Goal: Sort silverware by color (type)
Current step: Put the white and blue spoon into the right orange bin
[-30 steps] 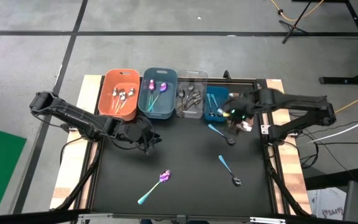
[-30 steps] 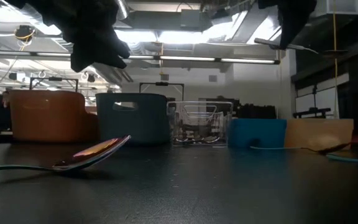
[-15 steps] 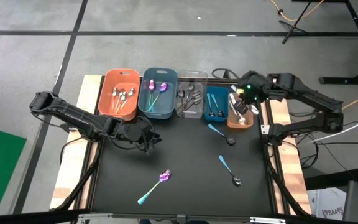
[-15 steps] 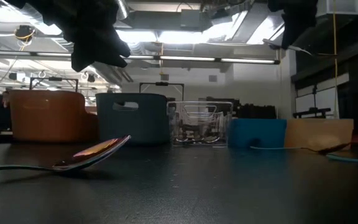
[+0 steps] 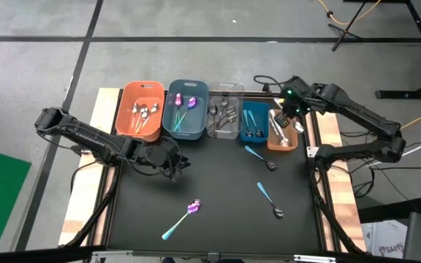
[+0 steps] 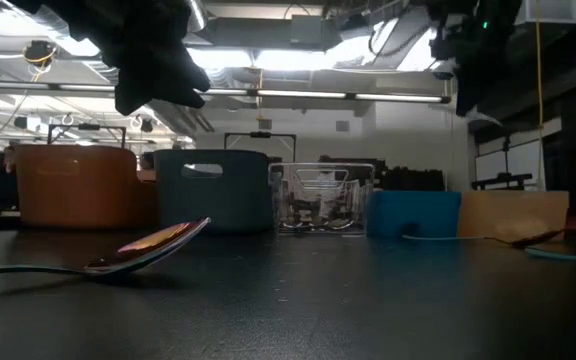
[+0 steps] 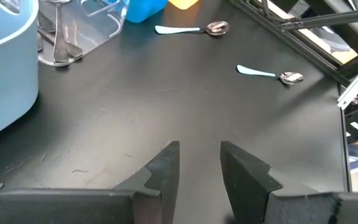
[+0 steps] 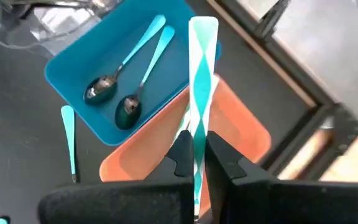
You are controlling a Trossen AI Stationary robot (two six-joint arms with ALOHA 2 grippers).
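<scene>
You are holding the teal-striped utensil [image 8: 200,93] clamped in the right gripper [image 8: 195,155] above the brown bin [image 5: 286,140], poised to drop it, while the left gripper [image 7: 197,165] is waiting open mid-table.

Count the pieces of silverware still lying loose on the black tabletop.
3. A blue-handled spoon lies just in front of the blue bin, a second blue-handled spoon nearer the front right, and a purple spoon with a teal handle at the front centre. None looks hidden.
</scene>
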